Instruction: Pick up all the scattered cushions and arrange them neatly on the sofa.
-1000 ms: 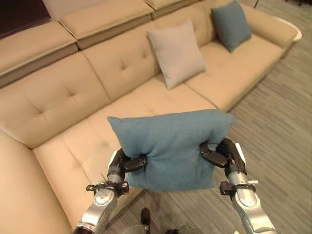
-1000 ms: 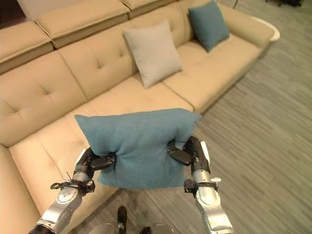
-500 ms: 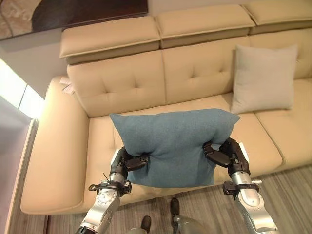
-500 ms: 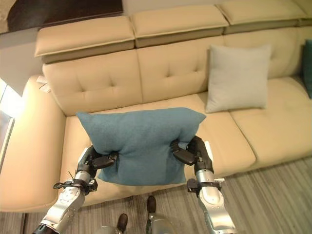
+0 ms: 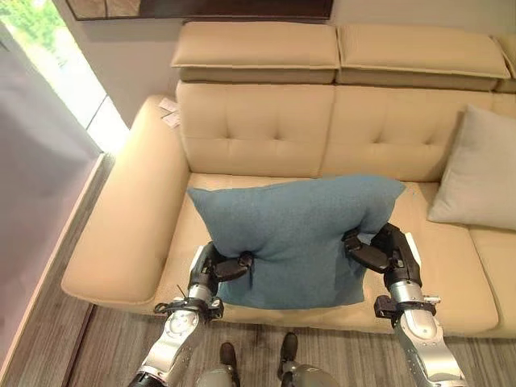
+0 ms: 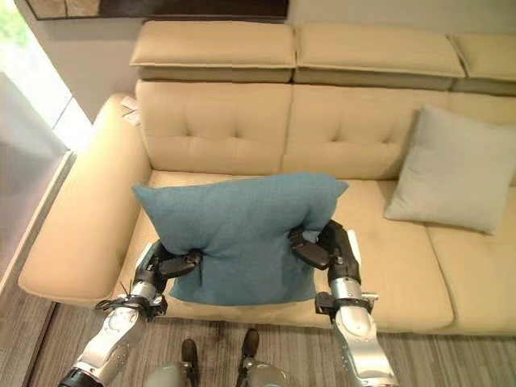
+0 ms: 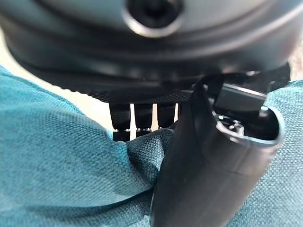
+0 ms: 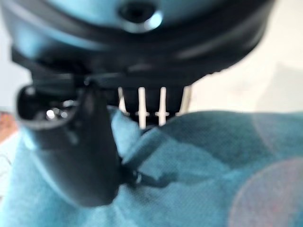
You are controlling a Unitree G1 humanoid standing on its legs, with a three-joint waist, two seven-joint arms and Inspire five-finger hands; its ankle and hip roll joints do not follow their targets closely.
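Observation:
I hold a teal cushion [image 5: 294, 238] upright in front of me, above the front edge of the beige sofa [image 5: 250, 129]. My left hand [image 5: 211, 268] pinches its lower left side and my right hand [image 5: 387, 250] pinches its right side. In the left wrist view the thumb [image 7: 203, 161] presses into the teal fabric [image 7: 57, 165]. The right wrist view shows the thumb [image 8: 85, 151] clamped on the same cushion [image 8: 199, 161]. A grey cushion [image 6: 455, 169] leans against the sofa back further right.
The sofa's left armrest [image 5: 121, 218] lies to the left of the cushion. The seat [image 6: 218, 181] behind the teal cushion is bare. Wood-pattern floor [image 5: 72, 355] runs along the sofa's front, with a bright window [image 5: 48, 48] at the far left.
The camera has swung left along the sofa: the left armrest and window have come into view, and the grey cushion has slid to the right edge. Both hands keep their hold.

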